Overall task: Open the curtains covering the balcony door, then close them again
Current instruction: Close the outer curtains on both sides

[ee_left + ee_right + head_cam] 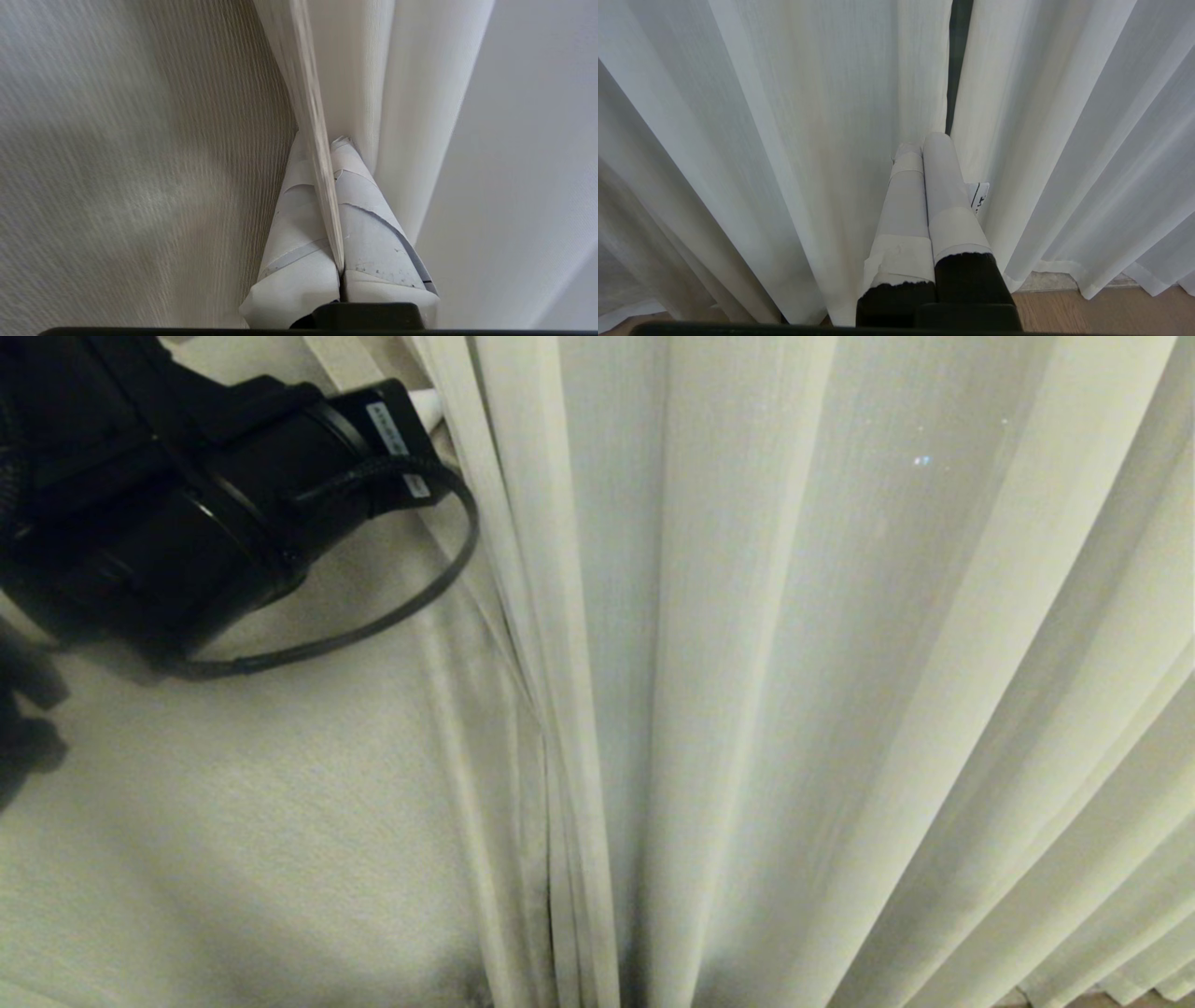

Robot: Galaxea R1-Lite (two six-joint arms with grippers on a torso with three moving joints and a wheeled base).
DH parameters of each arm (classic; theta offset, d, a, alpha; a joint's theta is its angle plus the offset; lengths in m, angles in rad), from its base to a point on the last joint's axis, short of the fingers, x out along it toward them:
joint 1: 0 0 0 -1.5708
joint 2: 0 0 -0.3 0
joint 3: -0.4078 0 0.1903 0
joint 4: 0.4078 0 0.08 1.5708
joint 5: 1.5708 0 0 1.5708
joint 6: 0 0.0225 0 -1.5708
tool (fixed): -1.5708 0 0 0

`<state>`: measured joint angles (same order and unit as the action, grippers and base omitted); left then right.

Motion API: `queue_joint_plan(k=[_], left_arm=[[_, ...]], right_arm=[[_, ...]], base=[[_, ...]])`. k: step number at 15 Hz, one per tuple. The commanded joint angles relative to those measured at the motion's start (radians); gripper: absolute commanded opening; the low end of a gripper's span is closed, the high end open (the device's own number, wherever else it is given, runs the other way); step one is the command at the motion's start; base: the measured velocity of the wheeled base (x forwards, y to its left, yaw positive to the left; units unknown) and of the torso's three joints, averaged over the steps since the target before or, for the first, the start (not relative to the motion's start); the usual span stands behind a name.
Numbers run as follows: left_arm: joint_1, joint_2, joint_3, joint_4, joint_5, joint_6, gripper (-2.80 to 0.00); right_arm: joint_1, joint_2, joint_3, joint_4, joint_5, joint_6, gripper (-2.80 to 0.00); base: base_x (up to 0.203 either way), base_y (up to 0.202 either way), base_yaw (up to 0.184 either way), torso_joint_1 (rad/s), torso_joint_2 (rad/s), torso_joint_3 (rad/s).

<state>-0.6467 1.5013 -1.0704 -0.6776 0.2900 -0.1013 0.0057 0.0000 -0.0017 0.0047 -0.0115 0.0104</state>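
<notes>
Cream pleated curtains (747, 663) fill the head view. My left arm reaches in at the upper left, and my left gripper (428, 409) meets the curtain's left edge. In the left wrist view the left gripper (327, 147) is shut on the hemmed curtain edge (322, 186), which runs between its white-taped fingers (373, 224). My right gripper (922, 142) is shut on nothing and points at the curtains (808, 116) low near the floor. The balcony door is hidden behind the fabric. Only a dark sliver (958, 60) shows in the gap between two panels.
A textured beige wall (215, 803) lies left of the curtain edge, also close beside the left fingers as the wall (117, 163). Wooden floor (1087, 308) shows under the curtain hems. A small white label (979, 195) hangs by the right fingers.
</notes>
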Motion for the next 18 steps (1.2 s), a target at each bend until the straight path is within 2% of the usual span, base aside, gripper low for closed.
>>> queue_joint_plan(k=[1,18], left_arm=[[-0.016,0.012,0.0,-0.004,0.004,-0.001,-2.8],[-0.123,0.08,-0.041,-0.02,0.009,-0.006,-2.8]], right_arm=[[0.0,0.002,0.0,0.0,-0.001,0.0,-2.8],[0.0,0.002,0.0,0.0,-0.001,0.0,-2.8]], base=[[0.0,0.0,0.0,0.0,0.0,0.0],[0.0,0.0,0.0,0.0,0.0,0.0]])
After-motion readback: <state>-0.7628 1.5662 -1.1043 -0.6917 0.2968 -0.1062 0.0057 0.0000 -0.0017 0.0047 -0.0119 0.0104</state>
